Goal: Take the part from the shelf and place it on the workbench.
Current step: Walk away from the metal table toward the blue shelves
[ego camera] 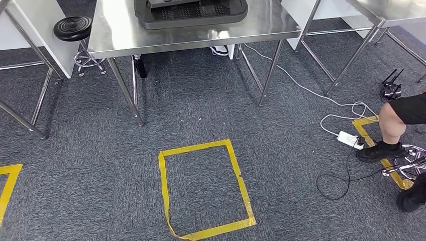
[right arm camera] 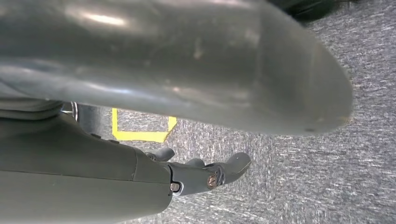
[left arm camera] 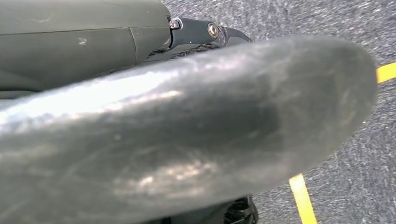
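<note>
The stainless steel workbench [ego camera: 120, 35] sits at the far side of the grey carpet, with a dark grey plastic tray [ego camera: 191, 12] on top of it; what's in the tray can't be made out. No telling where the part is. The left hand [left arm camera: 201, 32] is mostly hidden behind its thick grey thumb, so its state is unclear. The right hand [right arm camera: 205, 170] hangs over the carpet, fingers apart, holding nothing. A yellow tape rectangle [ego camera: 206, 188] marks the floor in front of the bench.

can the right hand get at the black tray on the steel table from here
Probably not yet. The right hand hangs over carpet, while the black tray sits on the steel table across open floor beyond the yellow tape square.
</note>
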Controlling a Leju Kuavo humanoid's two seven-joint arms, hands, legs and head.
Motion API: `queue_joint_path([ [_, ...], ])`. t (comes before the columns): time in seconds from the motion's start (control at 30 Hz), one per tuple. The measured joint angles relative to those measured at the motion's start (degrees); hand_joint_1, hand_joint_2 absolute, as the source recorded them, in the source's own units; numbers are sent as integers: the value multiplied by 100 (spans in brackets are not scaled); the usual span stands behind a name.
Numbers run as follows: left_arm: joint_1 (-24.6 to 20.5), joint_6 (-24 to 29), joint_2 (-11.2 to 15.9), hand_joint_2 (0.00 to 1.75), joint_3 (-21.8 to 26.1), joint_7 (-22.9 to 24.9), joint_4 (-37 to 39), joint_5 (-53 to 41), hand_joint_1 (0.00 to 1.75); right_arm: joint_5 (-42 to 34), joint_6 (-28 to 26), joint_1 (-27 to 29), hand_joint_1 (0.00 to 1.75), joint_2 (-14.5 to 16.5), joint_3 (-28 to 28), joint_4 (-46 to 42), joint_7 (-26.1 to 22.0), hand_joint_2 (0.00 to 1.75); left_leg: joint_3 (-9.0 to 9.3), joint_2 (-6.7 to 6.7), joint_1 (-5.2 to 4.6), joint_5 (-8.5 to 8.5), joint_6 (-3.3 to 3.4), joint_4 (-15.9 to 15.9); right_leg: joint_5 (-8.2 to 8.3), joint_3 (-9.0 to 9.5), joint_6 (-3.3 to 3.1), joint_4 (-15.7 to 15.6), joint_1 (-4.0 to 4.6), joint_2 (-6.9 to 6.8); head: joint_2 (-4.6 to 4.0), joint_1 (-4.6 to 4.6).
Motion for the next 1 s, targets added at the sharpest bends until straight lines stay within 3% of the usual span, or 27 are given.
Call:
queue_joint_path([
  [0.07,-2,-15,1,0,0,-25,0,4,0,10,24,-23,0,-6,-10,16,-18,0,-6,5,-3,103,-79,-25,-76,288,-110,-491,49,8,-1,-21],
  [0.13,-1,-23,3,0,0,-39,0,8,0,24,46,-24,0,-13,-22,39,-33,0,4,6,21,193,-166,-71,-18,231,-206,-539,56,9,-1,-29],
  [0.17,3,-26,5,0,0,-41,0,11,0,31,53,-25,0,-16,-27,49,-36,0,-18,4,34,145,-198,-44,32,198,-262,-545,43,5,0,-32],
  [0.2,12,-27,7,0,0,-42,0,13,0,36,55,-24,0,-19,-29,55,-37,0,-62,1,42,4,-223,64,87,161,-323,-560,25,-1,0,-37],
  [0.27,26,-27,11,0,0,-39,0,16,0,45,57,-17,0,-20,-33,70,-22,0,-242,-9,46,-528,-250,661,184,71,-404,-565,25,-13,0,-46],
  [0.33,31,-27,13,0,0,-29,1,17,0,55,59,-10,0,-20,-37,88,5,0,-391,-18,47,-895,-278,1347,245,-19,-422,-544,50,-19,0,-43],
  [0.37,34,-27,13,0,1,-25,1,18,0,63,59,-8,0,-19,-38,98,21,0,-351,-19,47,-906,-284,1464,264,-59,-420,-524,58,-21,0,-43],
  [0.4,36,-26,14,0,1,-20,1,18,0,71,60,-7,0,-18,-38,107,35,0,-195,-18,48,-822,-283,1348,274,-88,-414,-498,61,-21,0,-44],
  [0.47,36,-25,17,0,1,-16,1,18,0,83,62,-7,0,-14,-39,122,55,0,344,-17,48,-614,-262,636,282,-122,-403,-428,61,-17,0,-44],
  [0.53,34,-24,20,0,1,-14,1,18,0,85,62,-11,0,-9,-39,131,59,0,689,-22,26,-525,-205,91,286,-181,-364,-358,83,-13,0,-39],
  [0.63,33,-17,25,0,1,-9,1,19,0,88,62,-19,0,-9,-39,138,65,0,670,-25,-6,-505,-93,-23,310,-243,-259,-320,94,-10,0,-41],
  [0.7,30,-11,25,0,2,-9,2,23,0,94,61,-19,0,-11,-39,139,73,0,617,-21,18,-449,1,-60,207,-367,-213,-141,80,-2,0,-24],
  [0.8,28,5,22,0,2,-9,2,26,0,119,52,-20,0,-8,-39,142,85,0,516,-16,35,-375,77,-78,-259,-882,-216,880,39,8,0,-3],
  [0.83,29,16,21,0,2,-9,2,26,0,129,48,-17,0,-8,-39,143,89,0,484,-16,35,-355,77,-77,-366,-1037,-199,1207,22,8,0,-5],
  [0.87,29,28,19,0,2,-9,2,26,0,137,43,-14,0,-9,-39,143,96,0,459,-17,37,-336,68,-77,-387,-1095,-159,1343,5,8,0,-5],
  [0.9,30,37,16,0,2,-9,3,26,0,142,37,-12,0,-10,-41,143,102,0,444,-18,42,-318,55,-77,-315,-1029,-102,1237,-12,8,0,-4],
  [0.97,29,44,8,0,2,-9,9,26,0,145,26,-18,0,-16,-49,143,114,0,432,-23,54,-287,15,-77,-12,-594,11,446,-40,7,0,-1],
  [1.0,28,47,4,0,2,-9,13,26,0,145,21,-27,0,-14,-55,143,120,0,430,-24,46,-276,-13,-73,118,-387,25,41,-34,12,0,-1],
])
